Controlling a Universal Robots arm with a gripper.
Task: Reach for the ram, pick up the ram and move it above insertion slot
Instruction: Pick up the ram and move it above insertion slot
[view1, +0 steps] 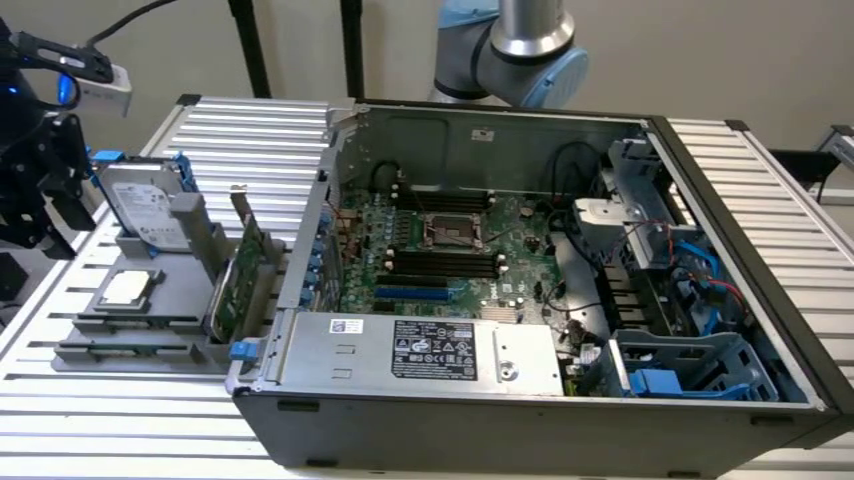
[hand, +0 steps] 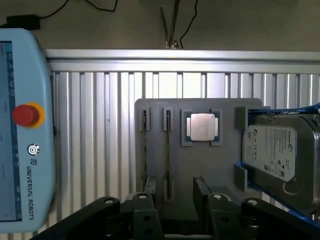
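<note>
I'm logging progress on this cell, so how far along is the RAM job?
Nothing looks done yet beyond an approach: the gripper hovers over the gray tray, jaws open and empty. The thin sticks stand upright in its holders. Pick-up and the move to the computer case remain.

gripper, exterior view: left edge of the frame, about mid-height; black gripper hangs with fingertips angled down (body partly cut off by the frame edge)
gripper, wrist view: both fingers reach into the picture, tips well apart, jaws open
fingers: black, roughly matched in pose, bright bolt heads on the linkages behind the tips
wrist: dark wrist end at upper left of the exterior view, just above the gripper, small blue light glowing on it
arm: silver arm section with light-blue joint cap at top centre of the exterior view (rest runs out of frame)
</note>
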